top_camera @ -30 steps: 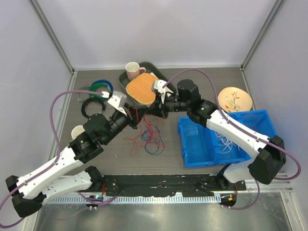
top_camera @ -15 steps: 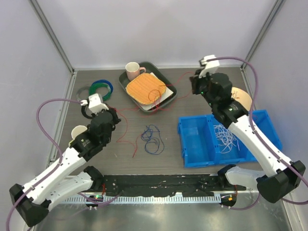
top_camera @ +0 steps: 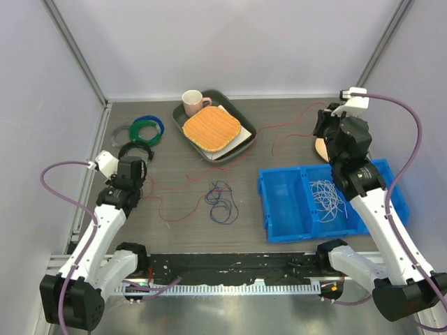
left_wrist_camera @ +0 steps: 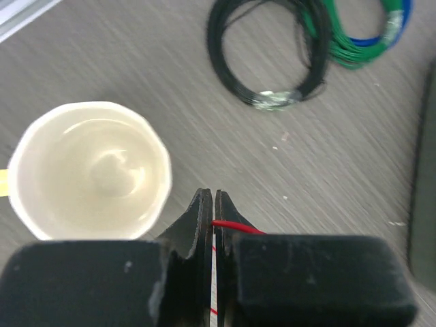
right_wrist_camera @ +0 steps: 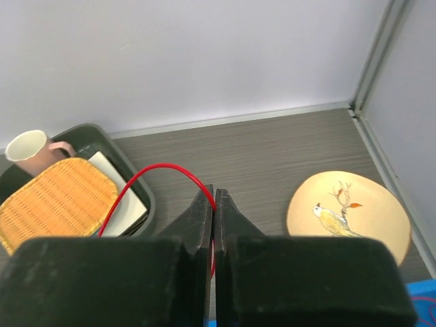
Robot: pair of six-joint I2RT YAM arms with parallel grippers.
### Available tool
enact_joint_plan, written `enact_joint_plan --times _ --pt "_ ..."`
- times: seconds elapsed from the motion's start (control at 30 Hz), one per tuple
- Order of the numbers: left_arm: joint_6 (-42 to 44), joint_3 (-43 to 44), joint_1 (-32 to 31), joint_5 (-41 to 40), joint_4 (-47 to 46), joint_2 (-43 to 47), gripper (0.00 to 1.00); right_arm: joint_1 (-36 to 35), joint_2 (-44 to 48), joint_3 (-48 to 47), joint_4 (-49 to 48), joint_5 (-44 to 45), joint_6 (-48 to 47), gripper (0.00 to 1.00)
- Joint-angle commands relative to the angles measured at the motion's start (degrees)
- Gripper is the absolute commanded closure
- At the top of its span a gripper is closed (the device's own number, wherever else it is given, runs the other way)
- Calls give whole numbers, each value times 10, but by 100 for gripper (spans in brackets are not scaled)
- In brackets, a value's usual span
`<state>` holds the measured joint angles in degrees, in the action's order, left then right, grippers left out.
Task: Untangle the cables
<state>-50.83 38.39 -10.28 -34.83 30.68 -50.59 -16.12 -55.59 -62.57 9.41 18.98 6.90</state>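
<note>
A thin red cable [top_camera: 290, 126] runs across the table from my left gripper [top_camera: 138, 183] over the tray corner to my right gripper [top_camera: 320, 127]. It sags in loops on the table near the left arm. Both grippers are shut on it. In the left wrist view the red cable [left_wrist_camera: 235, 226] leaves the pinched jaws [left_wrist_camera: 210, 195] to the right. In the right wrist view it arcs [right_wrist_camera: 153, 169] up and left from the closed tips [right_wrist_camera: 210, 194]. A blue cable [top_camera: 222, 202] lies alone in loose loops at the table's middle. White cables [top_camera: 328, 199] sit in the blue bin.
A dark tray [top_camera: 246, 127] at the back holds a pink mug [top_camera: 191, 103] and an orange woven mat [top_camera: 211, 128]. Black [top_camera: 131, 151] and green-blue coils [top_camera: 147, 128] lie at the left, with a cream cup [left_wrist_camera: 92, 170] under my left gripper. The blue bin [top_camera: 283, 209] and a bird plate [right_wrist_camera: 347, 211] are at the right.
Both arms have swung apart, left to the left edge and right to the back right. The red cable has been drawn out of the tangle, leaving the blue cable alone.
</note>
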Motion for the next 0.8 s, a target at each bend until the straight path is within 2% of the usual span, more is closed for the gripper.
enact_joint_plan --times 0.0,0.17,0.2,0.4,0.5,0.63,0.77 --pt "-28 29 56 -16 54 -19 100 14 24 10 -25 74 6 99" --pt "-44 22 100 -4 70 -23 99 20 30 11 -15 175 4 99" --pt "-43 20 127 -4 71 -24 100 21 30 12 -15 197 3 99" --pt "-43 25 191 5 94 -37 100 39 42 21 -13 278 -2 99" --pt "-27 13 207 50 70 -36 100 51 52 26 -17 295 -8 99" --pt "11 -6 207 129 5 -27 100 51 51 31 -33 158 -28 99" --pt "42 -24 206 220 -39 3 100 51 64 29 -36 57 -16 99"
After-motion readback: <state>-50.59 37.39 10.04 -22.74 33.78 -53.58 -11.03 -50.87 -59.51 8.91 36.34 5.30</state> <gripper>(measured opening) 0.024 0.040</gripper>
